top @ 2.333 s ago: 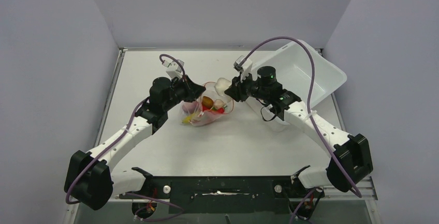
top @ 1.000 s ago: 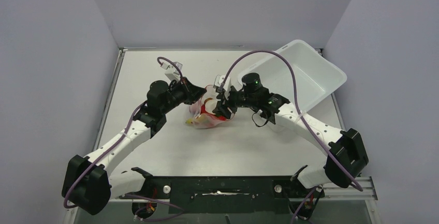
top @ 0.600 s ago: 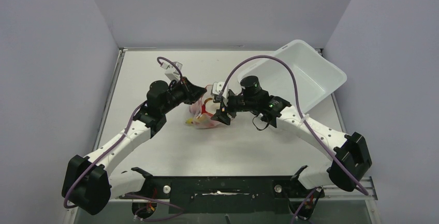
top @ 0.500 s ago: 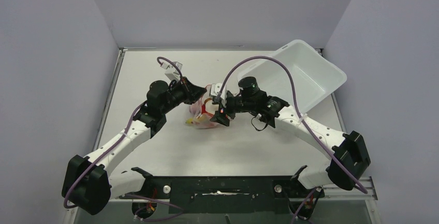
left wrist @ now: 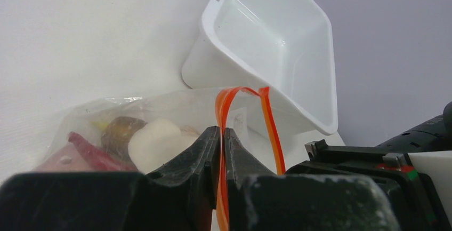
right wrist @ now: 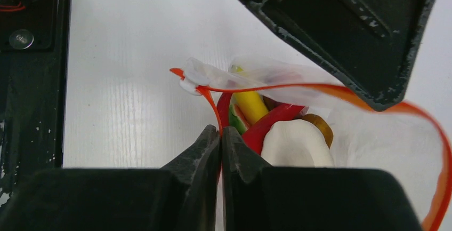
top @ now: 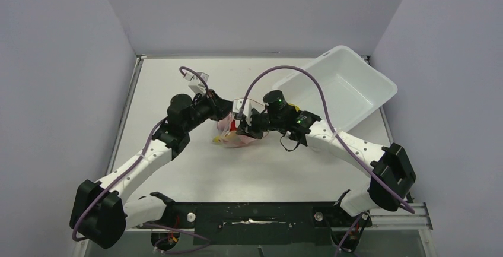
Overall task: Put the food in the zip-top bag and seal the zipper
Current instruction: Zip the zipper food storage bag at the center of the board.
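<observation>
Zip-top bag [top: 236,138] at bench [top: 154,91] centre, food [right wrist: 296,143] inside. Left tool [left wrist: 222,130] at bag's 10 o'clock, right tool [right wrist: 220,129] at 3 o'clock, both clenched on zipper [left wrist: 219,108]. Risk: mouth gaping; uneven pull slips strip, spills food.

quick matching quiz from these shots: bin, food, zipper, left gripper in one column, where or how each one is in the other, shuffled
1 white bin
2 food
3 zipper
4 left gripper

a inside the clear bag
b shut on the zipper
c far right corner of the table, no food in it
d not sealed, gaping in a loop

Pairs: 1-c, 2-a, 3-d, 4-b
</observation>
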You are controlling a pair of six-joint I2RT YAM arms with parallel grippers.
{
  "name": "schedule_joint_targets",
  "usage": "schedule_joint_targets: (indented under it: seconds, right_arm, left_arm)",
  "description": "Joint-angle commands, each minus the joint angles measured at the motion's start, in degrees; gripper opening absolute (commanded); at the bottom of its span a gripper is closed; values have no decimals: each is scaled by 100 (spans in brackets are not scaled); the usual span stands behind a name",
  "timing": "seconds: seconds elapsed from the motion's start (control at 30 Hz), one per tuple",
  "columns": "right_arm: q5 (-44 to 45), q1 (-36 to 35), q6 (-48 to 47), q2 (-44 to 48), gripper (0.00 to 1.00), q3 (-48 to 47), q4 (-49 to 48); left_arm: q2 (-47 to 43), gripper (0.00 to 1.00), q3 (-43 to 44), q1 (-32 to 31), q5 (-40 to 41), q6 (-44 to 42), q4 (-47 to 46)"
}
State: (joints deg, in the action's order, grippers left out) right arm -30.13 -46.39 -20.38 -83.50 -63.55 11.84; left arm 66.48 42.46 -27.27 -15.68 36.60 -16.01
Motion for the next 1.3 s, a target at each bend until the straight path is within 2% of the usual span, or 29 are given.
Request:
schedule_joint_targets:
  seconds: [0.0,0.07,0.2,0.3,0.47,0.7,0.97,1.27]
  right_arm:
    - [208,7,343,192,1,-139,-635]
    - [185,26,527,221,0,-95,-754]
    - [46,147,927,238,0,-57,-998]
    - [1,245,1030,210,0,-61,-1083]
    - [-136,478,1175,239,0,-59,-1152]
    - [-339,717,1204,290,0,-46,-1136]
    - [-544,775,1097,371,0,35,-1155]
    - [-768,780,1114,355,0,44,-1152]
  left_arm:
    - [-403,14,53,33,-54,-377,-148]
    - [-564,23,53,60,-46,-702,46]
    - [-890,32,48,81,-31,-1382,557]
    - [-1128,44,46,81,-199,-1869,942]
    - [-1661,44,-129,81,-637,-2671,1553]
    - [-2074,42,-378,77,-922,-3344,1785]
    - [-1849,47,-573,72,-708,-4018,1343]
    - [-1505,46,-587,64,-792,-4134,740]
